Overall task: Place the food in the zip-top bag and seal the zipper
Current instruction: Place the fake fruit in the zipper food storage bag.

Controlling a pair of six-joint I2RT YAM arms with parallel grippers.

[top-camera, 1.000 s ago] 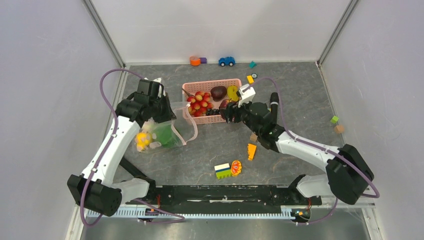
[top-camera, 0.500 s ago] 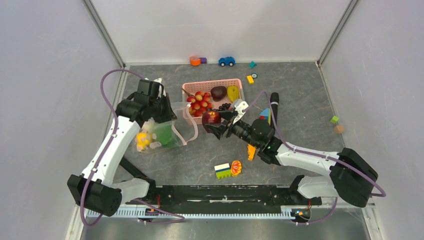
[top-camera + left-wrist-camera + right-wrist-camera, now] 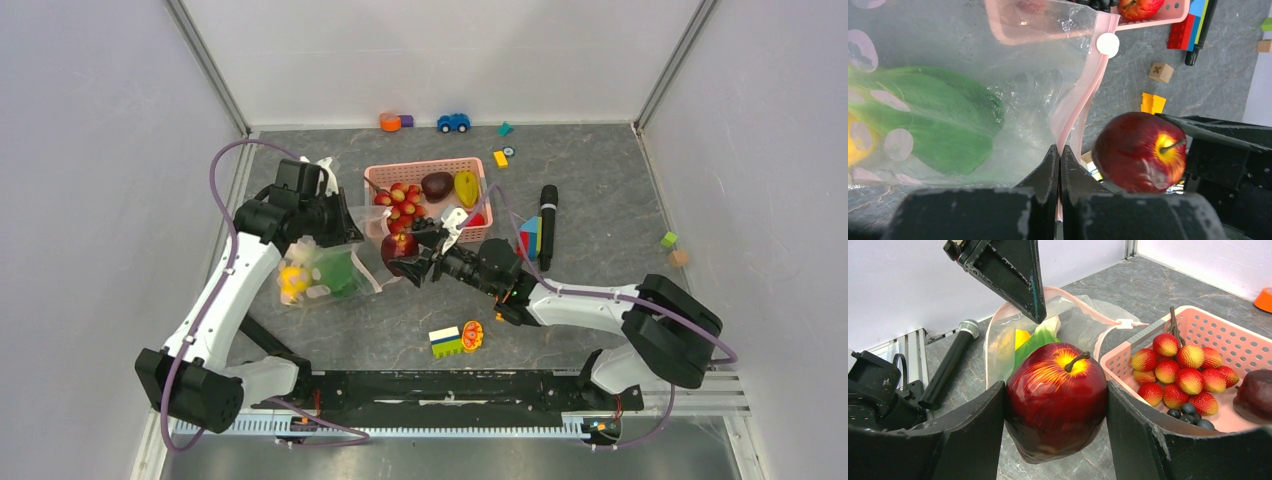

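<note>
The dark red apple (image 3: 1140, 150) sat clamped between the 2 fingers of the right gripper (image 3: 1055, 390), just before the zip-top bag's (image 3: 973, 65) open mouth. That arm lay extended low and leftward. The left gripper (image 3: 1059, 162), closed tight, pinched the pink zipper (image 3: 1082, 97), its arm bent above the bag containing bok choy (image 3: 943, 125).

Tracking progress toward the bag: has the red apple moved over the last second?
Yes. Held in the right end effector, the apple went left and down the top view, away from the pink basket toward the zip-top bag.
</note>
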